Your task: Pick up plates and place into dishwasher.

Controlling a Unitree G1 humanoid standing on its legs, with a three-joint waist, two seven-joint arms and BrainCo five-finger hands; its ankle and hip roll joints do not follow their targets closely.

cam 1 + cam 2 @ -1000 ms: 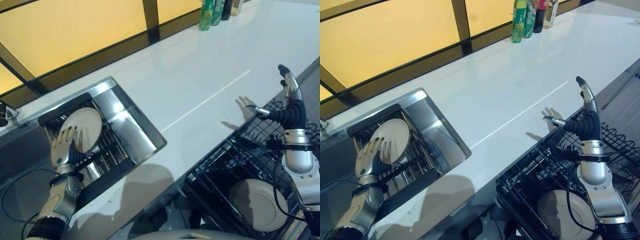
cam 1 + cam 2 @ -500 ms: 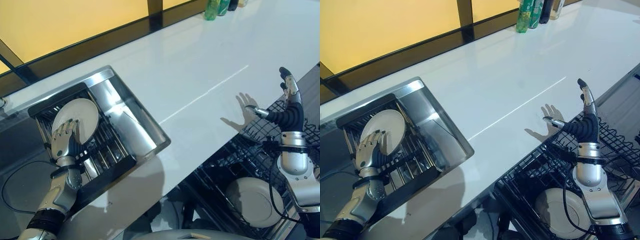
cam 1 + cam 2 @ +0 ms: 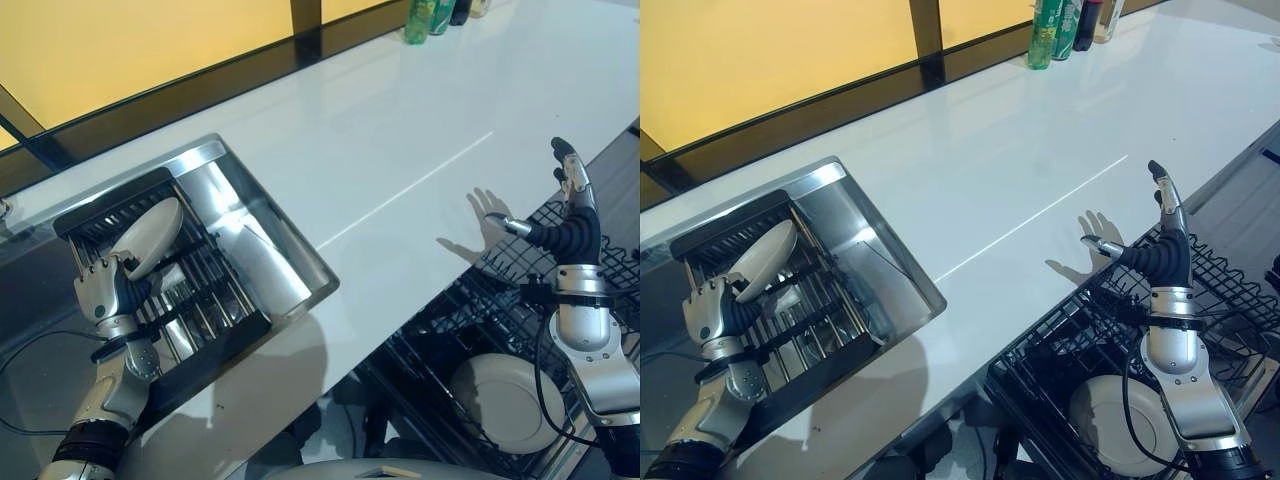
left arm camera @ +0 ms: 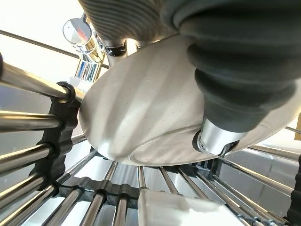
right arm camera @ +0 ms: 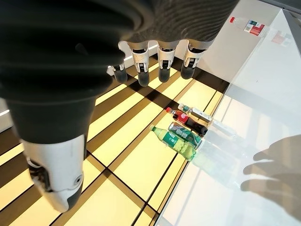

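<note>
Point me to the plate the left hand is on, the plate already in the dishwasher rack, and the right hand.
Plate in the sink rack (image 3: 150, 238), left eye view, on its pale underside.
Plate in the dishwasher rack (image 3: 497, 402), left eye view, on its face.
Right hand (image 3: 1162, 255), right eye view, on its dark cover.

Left hand (image 3: 100, 296) fingers hidden behind the plate (image 3: 148, 238) (grip unclear).

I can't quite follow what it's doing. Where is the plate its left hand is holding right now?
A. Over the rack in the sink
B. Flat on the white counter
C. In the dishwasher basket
A: the left hand grips the plate, tilted above the sink rack.
</note>
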